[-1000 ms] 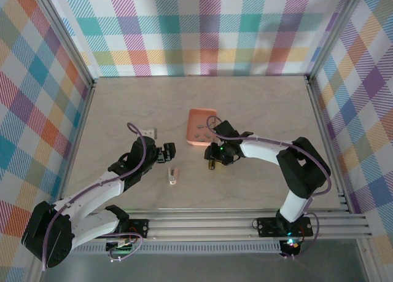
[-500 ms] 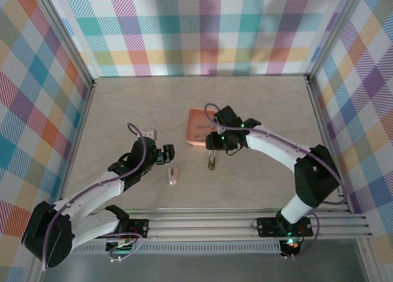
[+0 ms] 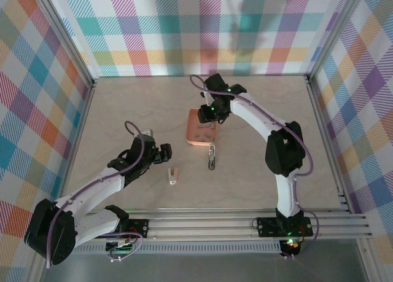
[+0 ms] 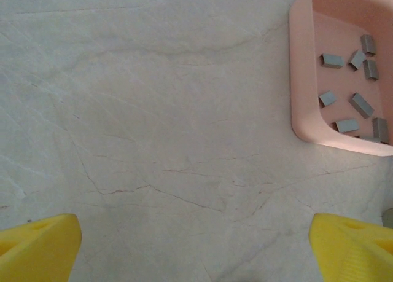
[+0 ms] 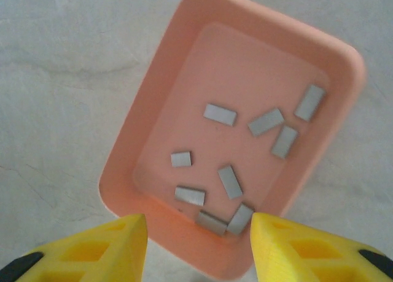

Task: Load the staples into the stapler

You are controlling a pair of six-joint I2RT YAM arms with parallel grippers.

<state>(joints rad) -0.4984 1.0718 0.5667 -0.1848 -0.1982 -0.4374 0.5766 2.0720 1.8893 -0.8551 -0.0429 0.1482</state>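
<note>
A salmon-orange tray sits near the middle of a pale, marble-veined surface, enclosed on three sides by pastel plaid walls, with aluminium rails along the near edge. A small dark oblong object lies just beside the tray's near edge.

You'll find the staples, nine short grey strips, scattered loose at odd angles on the floor of the salmon tray, while the dark-and-silver stapler lies flat, just beside the tray's near edge.
</note>
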